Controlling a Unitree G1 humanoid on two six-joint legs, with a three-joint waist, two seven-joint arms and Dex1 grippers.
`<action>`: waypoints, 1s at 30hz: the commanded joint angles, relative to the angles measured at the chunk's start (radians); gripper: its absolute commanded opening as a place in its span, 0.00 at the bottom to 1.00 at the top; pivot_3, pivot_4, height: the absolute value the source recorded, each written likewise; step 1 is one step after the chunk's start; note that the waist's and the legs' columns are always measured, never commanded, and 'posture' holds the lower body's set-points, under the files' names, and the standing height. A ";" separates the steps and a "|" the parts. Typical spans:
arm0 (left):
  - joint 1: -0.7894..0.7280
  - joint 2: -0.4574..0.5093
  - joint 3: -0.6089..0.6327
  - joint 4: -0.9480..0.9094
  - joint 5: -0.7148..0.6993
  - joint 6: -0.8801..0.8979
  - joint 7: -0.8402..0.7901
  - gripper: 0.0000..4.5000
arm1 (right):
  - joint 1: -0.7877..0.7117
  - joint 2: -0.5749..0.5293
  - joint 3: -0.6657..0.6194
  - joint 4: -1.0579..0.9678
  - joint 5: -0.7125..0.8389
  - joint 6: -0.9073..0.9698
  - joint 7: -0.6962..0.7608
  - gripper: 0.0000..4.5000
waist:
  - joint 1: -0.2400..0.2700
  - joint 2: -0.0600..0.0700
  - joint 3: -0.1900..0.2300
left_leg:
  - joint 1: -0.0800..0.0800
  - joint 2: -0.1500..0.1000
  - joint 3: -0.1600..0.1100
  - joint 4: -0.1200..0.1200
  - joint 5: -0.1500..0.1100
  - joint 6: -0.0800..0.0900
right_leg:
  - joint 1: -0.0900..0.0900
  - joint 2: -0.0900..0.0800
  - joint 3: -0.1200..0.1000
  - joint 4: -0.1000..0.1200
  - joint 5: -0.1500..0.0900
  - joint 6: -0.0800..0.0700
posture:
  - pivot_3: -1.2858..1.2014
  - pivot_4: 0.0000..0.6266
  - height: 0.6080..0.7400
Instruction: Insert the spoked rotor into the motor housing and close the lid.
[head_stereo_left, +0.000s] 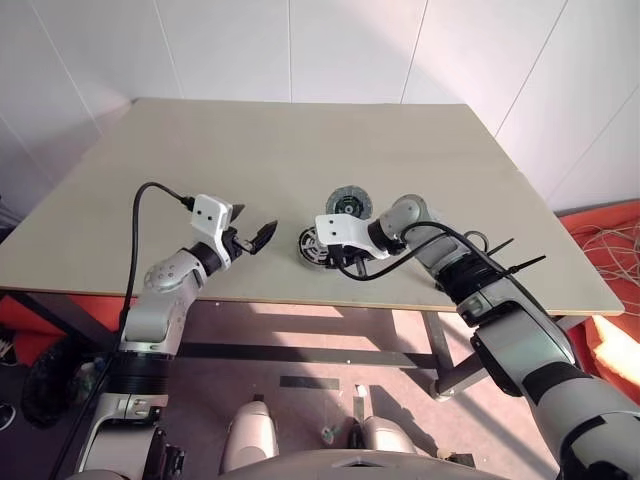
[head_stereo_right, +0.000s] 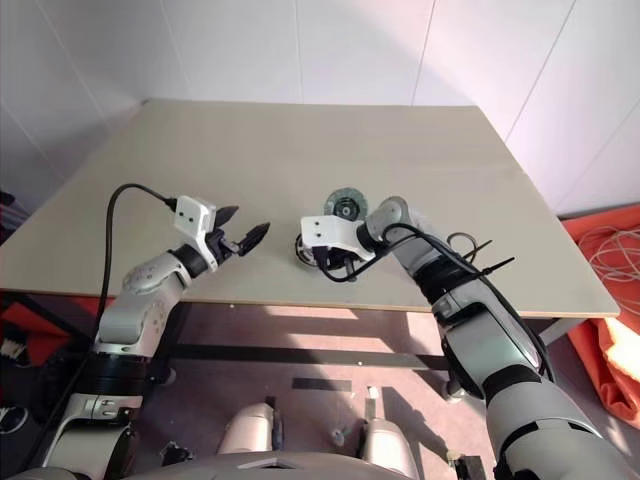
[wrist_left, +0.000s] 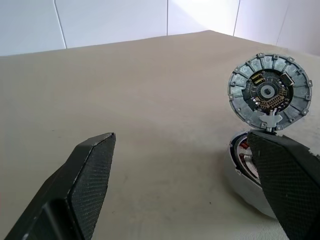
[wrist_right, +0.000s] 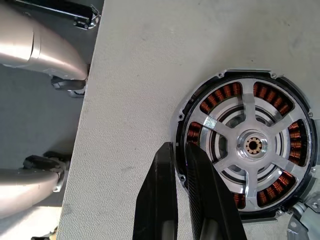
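**Rotor seated in the housing, lid left to be closed**

The spoked rotor is seen lying flat inside the motor housing, its pale spokes spanning the ring of copper windings and its hub centred, so the insertion is judged to be done. The housing is set near the front edge of the surface, within easy reach of both arms. The lid is found just behind the housing, apparently touching its far rim, and is tilted up with its inner face (dark middle, ribbed grey edge) turned toward the left wrist camera; it appears to be propped or hinged there, though which cannot be told, and from that pose it could be tipped down over the rotor.

The right claw is closed, its two fingers pinching the housing's wall, and its tips are held at the housing's near rim, over the outer edge of the windings. A shut claw there is judged to suit grasping the housing by its rim.

The left claw is held level above the surface, well apart from the housing on its left, with its fingers spread wide and empty, presumably kept ready for the lid.
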 joint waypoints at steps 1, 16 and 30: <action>-0.008 0.006 0.010 -0.037 -0.001 -0.014 0.003 1.00 | -0.037 0.001 -0.030 0.009 -0.008 0.080 -0.045 0.00 | 0.000 0.000 0.000 | 0.001 0.000 0.000 0.000 0.000 0.000 | 0.001 0.000 0.000 0.000 0.000 0.000 | 0.52 0.00 1.00; 0.001 0.015 0.010 -0.049 -0.002 -0.006 0.002 1.00 | -0.200 0.237 -0.255 0.101 0.202 0.878 -0.280 0.00 | 0.001 0.001 0.001 | 0.003 0.000 0.000 -0.007 0.002 -0.003 | -0.001 0.001 0.001 -0.002 0.000 -0.001 | 0.52 0.00 1.00; -0.005 0.023 0.018 -0.042 -0.001 -0.010 0.007 1.00 | -0.194 0.278 -0.293 0.099 0.279 0.932 -0.426 0.00 | 0.001 0.001 0.001 | 0.005 0.000 0.000 -0.009 0.003 -0.006 | -0.001 0.001 0.001 -0.001 -0.003 0.005 | 0.52 0.00 1.00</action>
